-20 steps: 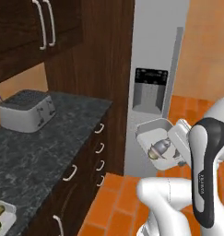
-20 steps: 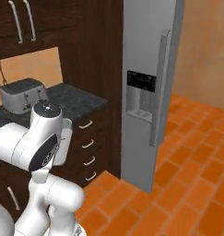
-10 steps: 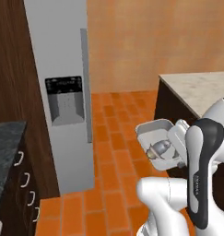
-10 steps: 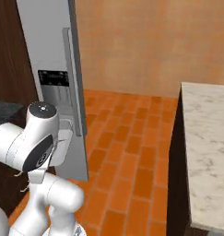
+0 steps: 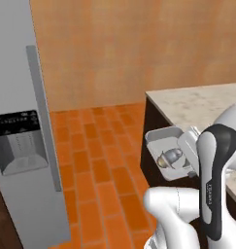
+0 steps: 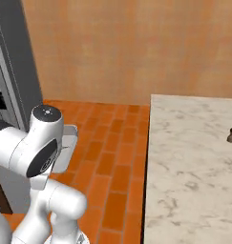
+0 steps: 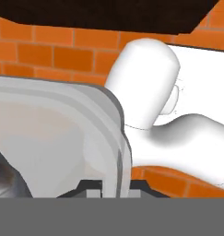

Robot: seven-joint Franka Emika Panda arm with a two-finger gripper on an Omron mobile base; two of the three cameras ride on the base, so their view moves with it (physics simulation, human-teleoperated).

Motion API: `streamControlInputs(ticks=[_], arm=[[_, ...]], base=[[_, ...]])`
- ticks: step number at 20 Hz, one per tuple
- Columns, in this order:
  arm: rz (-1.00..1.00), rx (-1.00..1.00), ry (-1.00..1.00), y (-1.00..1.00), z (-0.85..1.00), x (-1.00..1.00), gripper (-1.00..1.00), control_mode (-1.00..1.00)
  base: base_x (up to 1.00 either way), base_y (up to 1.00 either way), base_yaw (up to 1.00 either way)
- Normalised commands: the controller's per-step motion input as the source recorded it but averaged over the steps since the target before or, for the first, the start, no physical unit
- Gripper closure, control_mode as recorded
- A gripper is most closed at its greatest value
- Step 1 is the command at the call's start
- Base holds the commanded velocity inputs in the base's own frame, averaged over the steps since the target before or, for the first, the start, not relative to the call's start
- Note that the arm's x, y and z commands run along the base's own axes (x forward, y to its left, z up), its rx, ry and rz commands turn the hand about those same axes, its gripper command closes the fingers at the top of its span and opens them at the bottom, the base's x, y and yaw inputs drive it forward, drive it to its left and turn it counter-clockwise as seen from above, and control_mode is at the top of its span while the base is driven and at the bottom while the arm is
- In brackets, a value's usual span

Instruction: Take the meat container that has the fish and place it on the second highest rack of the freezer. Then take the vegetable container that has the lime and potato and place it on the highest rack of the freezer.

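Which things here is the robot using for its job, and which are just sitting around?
For the job:
meat container, gripped by the fingers
fish inside it
freezer, door open

Just sitting around:
marble counter
small dark shaker on it

Pale grey meat container (image 5: 164, 138), silvery-grey fish (image 5: 170, 156)

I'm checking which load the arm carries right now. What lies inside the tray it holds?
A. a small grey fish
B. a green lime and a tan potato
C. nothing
A: in the left base view, the meat container, held beside the arm, has the small silvery-grey fish in it.
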Motion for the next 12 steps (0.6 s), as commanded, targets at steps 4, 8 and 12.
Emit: streamControlInputs(ticks=[4, 8, 12], arm=[[0.0, 0.0, 0.0, 0.0, 0.0, 0.0, 1.0, 1.0], [0.0, 0.0, 0.0, 0.0, 0.0, 0.0, 1.0, 1.0], [0.0, 0.0, 0.0, 0.0, 0.0, 0.0, 1.0, 1.0]], base=[[0.99, 0.39, -0.25], [1.0, 0.0, 0.0], [0.99, -0.06, 0.13]])
